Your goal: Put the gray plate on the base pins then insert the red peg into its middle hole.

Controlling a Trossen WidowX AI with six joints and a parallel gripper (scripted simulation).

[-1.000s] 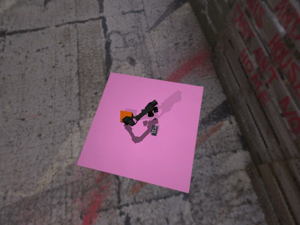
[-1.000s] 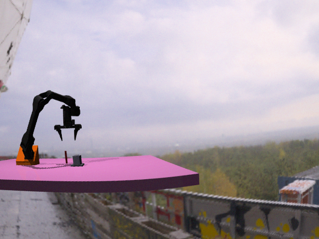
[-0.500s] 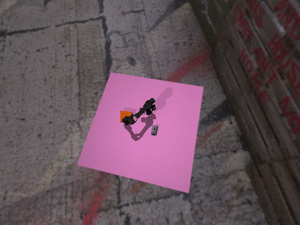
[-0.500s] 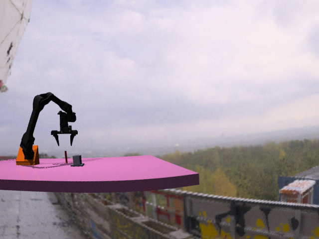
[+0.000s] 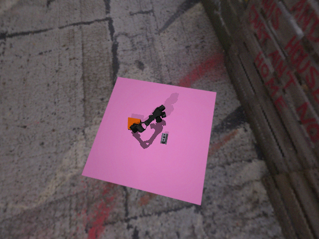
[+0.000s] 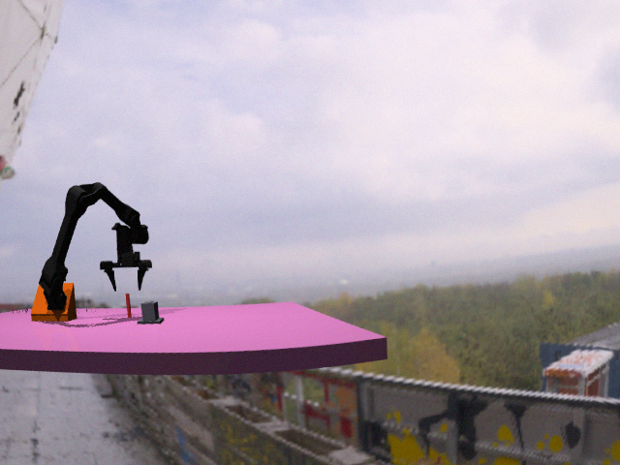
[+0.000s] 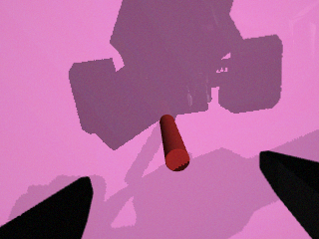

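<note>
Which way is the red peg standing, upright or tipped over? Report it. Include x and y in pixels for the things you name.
Upright: the exterior view shows the red peg (image 6: 128, 305) (image 7: 171, 139) rising from the pink table (image 6: 225, 330) beneath the open jaws.

My fingers look matt black, like plastic; the red peg (image 6: 128, 305) (image 7: 171, 139) seems smooth and dull, the pink tabletop (image 5: 154, 170) (image 6: 240, 330) (image 7: 35, 35) smooth and matt.

Red lettering marks dark planks (image 5: 260, 84) beyond the pink table (image 5: 180, 167) (image 6: 200, 332) (image 7: 30, 30). Below the table, yellow paint splashes a wall (image 6: 440, 420); trees (image 6: 450, 320) rise behind it.
</note>
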